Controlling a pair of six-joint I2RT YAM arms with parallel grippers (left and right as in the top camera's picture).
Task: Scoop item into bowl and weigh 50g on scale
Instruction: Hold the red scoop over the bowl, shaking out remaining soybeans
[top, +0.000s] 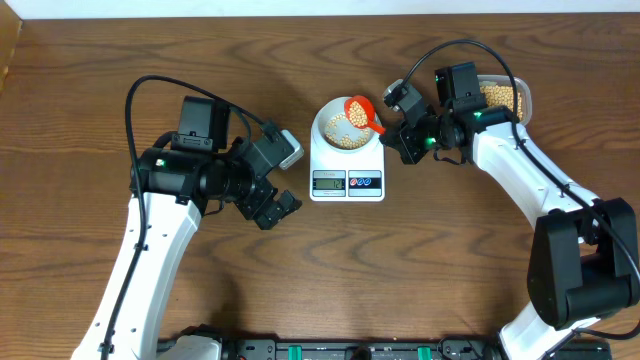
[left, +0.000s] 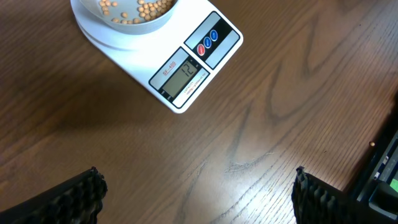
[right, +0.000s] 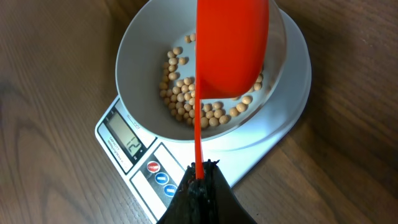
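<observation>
Pinching the thin handle of an orange scoop (right: 231, 50), the right gripper (right: 200, 180) has its jaws pressed together on that handle and holds the scoop's head out over the bowl (right: 134, 56). The wrist view shows only the solid orange back of the head, so whether anything lies inside it cannot be told. The bowl sits on the round platform of the scale (left: 186, 74), and a loose layer of tan beans (right: 186, 99) covers part of its pale bottom, gathered mostly under and beside the scoop. On the scale's front panel the display (left: 182, 78) shows dark digits that look like a 12, with round red and blue buttons just beside it. Behind the right arm, near the far edge of the table (top: 80, 100), a clear tub (top: 500, 97) holds more of the same beans. The left gripper (top: 275, 208) hovers above bare wood to the left of the scale, well apart from the bowl, its jaws spread wide with nothing between them
</observation>
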